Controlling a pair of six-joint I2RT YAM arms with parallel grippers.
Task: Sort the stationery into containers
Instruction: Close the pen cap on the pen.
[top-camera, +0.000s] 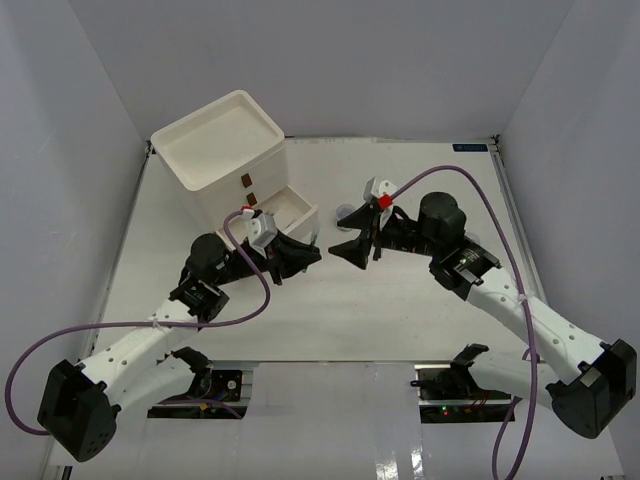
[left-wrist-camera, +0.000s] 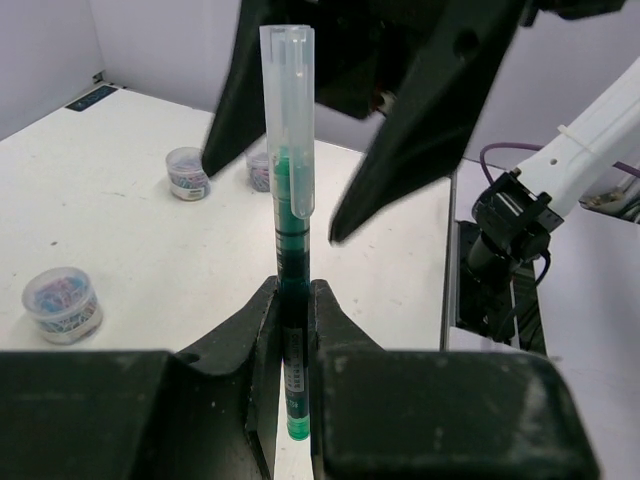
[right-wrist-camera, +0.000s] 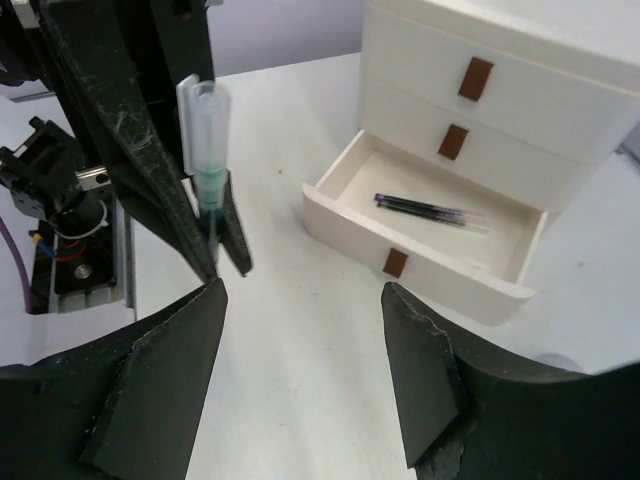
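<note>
- White three-drawer unit (top-camera: 230, 150) stands at the far left of the counter (top-camera: 400, 300), shallow tray on top, brown handles on the fronts.
- Top two drawers are shut. The bottom drawer (right-wrist-camera: 420, 235) is pulled out toward the arms.
- Thin dark pens with a purple tint (right-wrist-camera: 425, 210) lie flat inside the open drawer, along its length. Exact count hard to tell.
- Left gripper (left-wrist-camera: 292, 300) sits just in front of the open drawer, jaws nearly closed and clamped on a green pen.
- Green pen (left-wrist-camera: 290, 200) with a clear cap stands upright across the jaws, cap end up, held around its lower barrel, off the counter.
- Right gripper (right-wrist-camera: 302, 290) faces the left one from the right, jaws spread wide with nothing between them.
- In the left wrist view its two black fingers (left-wrist-camera: 400, 130) stand either side of the pen's cap. Contact cannot be told.
- Three small clear jars with bluish-purple contents sit on the counter beyond the grippers: one nearer (left-wrist-camera: 62, 303), two farther back (left-wrist-camera: 186, 172) (left-wrist-camera: 260, 170), all upright and apart from each other.
</note>
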